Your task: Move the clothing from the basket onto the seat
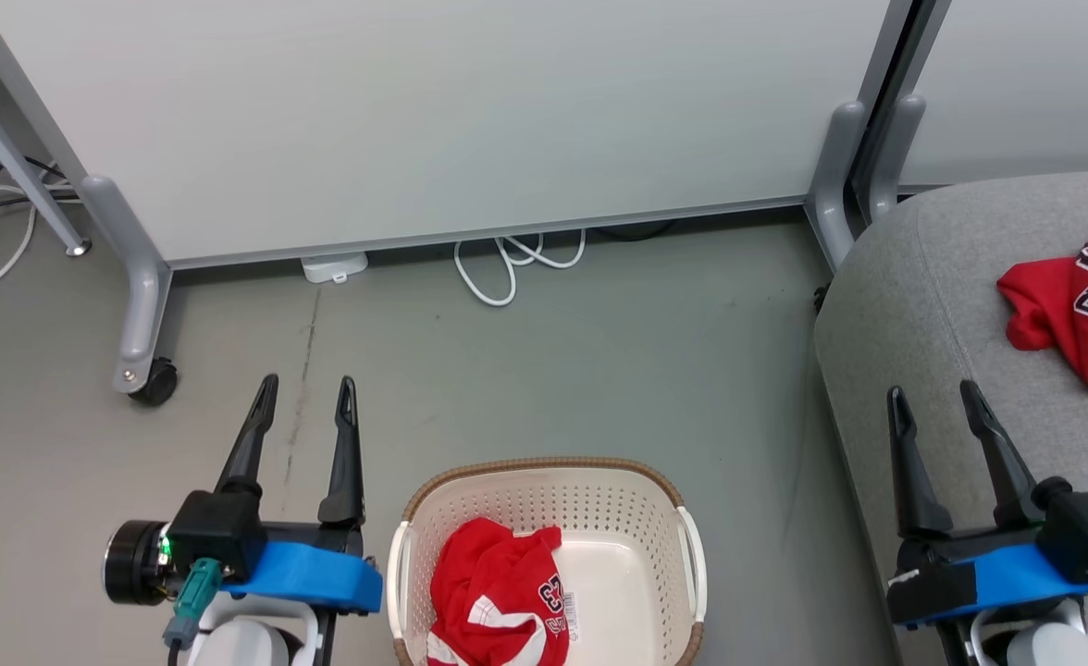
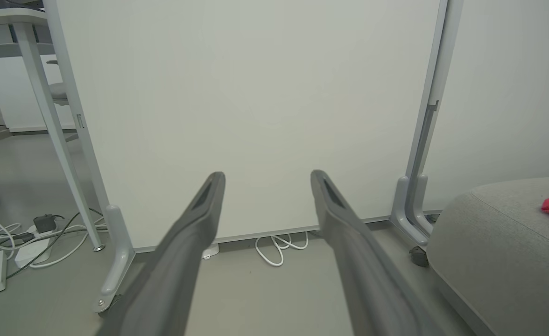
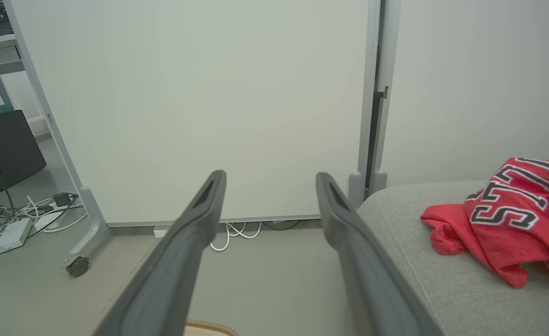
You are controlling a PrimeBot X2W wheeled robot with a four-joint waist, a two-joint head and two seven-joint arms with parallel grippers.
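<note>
One red garment point(image 1: 498, 592) lies bunched in the basket point(image 1: 544, 465), just to the right of the left gripper point(image 1: 309, 384) and behind its fingertips, heaped against the wall nearest that gripper. A red jersey point(image 1: 1076, 310) already rests on the seat point(image 1: 914, 305), ahead and to the right of the right gripper point(image 1: 932, 393). Both grippers hang with their fingers spread wide, holding nothing. The step in hand looks like reaching for what is left in the basket, and the left gripper seems the better placed. It should come down over the rim from above, keep its fingers apart until they straddle a thick fold, then pinch deep, since soft cloth slips from a shallow grip. Lifting high before swinging across should keep trailing fabric from catching the rim and dragging the basket.
</note>
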